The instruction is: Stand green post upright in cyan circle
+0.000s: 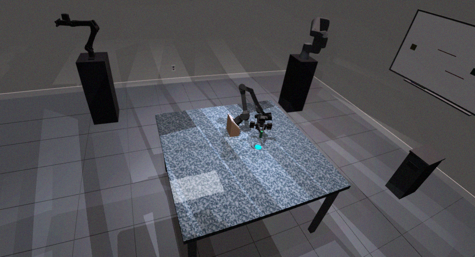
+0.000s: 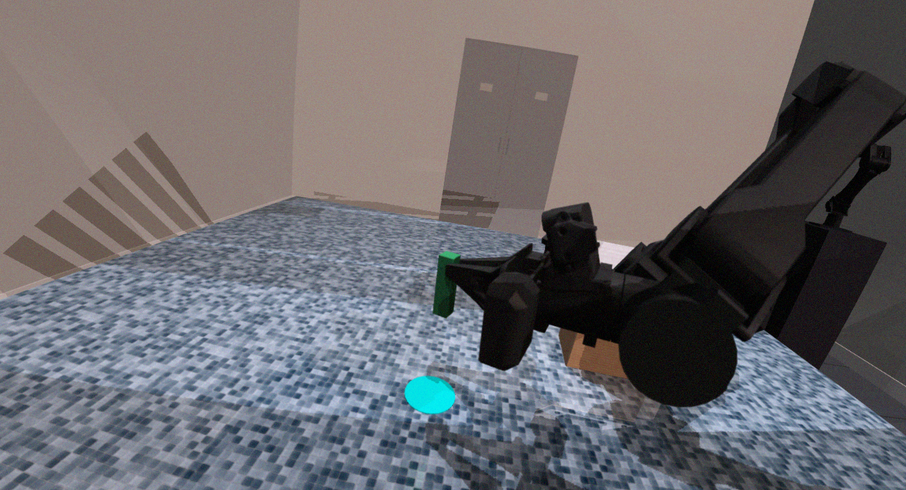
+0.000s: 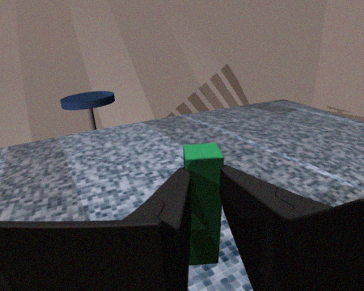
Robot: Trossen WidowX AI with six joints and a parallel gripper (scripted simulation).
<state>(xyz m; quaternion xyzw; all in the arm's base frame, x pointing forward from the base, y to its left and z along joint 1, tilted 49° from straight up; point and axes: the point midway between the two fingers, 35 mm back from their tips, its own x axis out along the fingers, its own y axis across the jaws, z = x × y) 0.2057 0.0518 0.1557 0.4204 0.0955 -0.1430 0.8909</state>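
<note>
The green post (image 1: 261, 134) (image 2: 445, 290) (image 3: 205, 210) is close to upright, with a slight lean in the exterior view, and hangs in the air above the table. My gripper (image 2: 448, 269) (image 3: 203, 176) is shut on the post near its upper end and reaches it from the side, roughly level. The cyan circle (image 1: 258, 147) (image 2: 429, 394) lies flat on the table with nothing standing on it. In the top view it shows just in front of the post. The circle does not show in the wrist view.
A brown wooden block (image 1: 232, 126) (image 2: 592, 354) with a slanted face stands on the table (image 1: 265, 175) beside the arm's base. A blue round stool (image 3: 87, 100) stands beyond the table edge in the wrist view. Dark pedestals with other arms stand away from the table.
</note>
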